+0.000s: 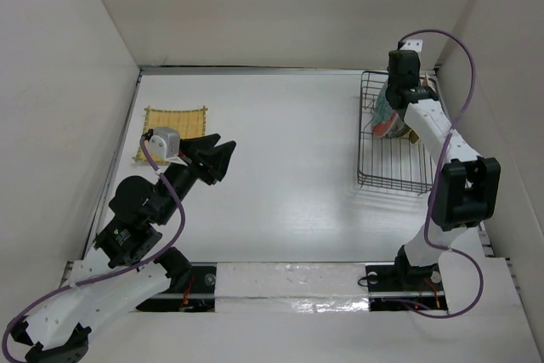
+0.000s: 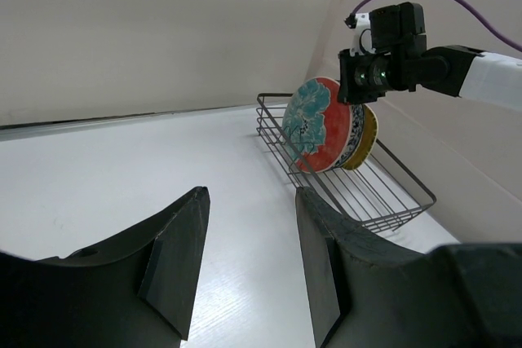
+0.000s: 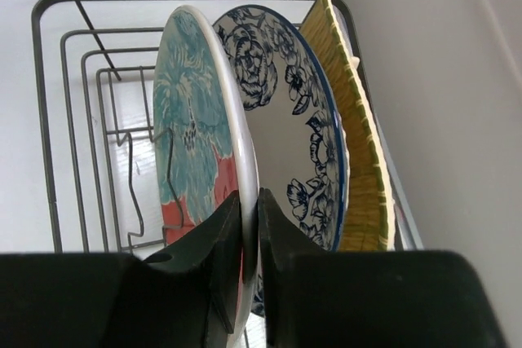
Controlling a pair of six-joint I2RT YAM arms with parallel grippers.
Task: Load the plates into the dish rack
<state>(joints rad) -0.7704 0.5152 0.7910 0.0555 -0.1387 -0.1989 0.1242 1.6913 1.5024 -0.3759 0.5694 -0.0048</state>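
Three plates stand on edge at the far end of the black wire dish rack [image 1: 393,166]: a red-rimmed teal plate [image 3: 192,120], a blue-and-white floral plate [image 3: 281,95] behind it, and a yellow woven plate [image 3: 355,144] at the back. My right gripper [image 3: 249,197] reaches down from above, its jaws pinching the white rim of the red-rimmed plate. A yellow woven placemat [image 1: 161,118] lies flat on the table at the far left, partly hidden by my left wrist. Just right of it my left gripper [image 1: 223,159] hovers open and holds nothing.
White walls enclose the table on three sides; the rack sits close to the right wall. The near half of the rack [image 2: 383,201] holds only bare wires. A purple cable [image 1: 463,82] loops over the right arm.
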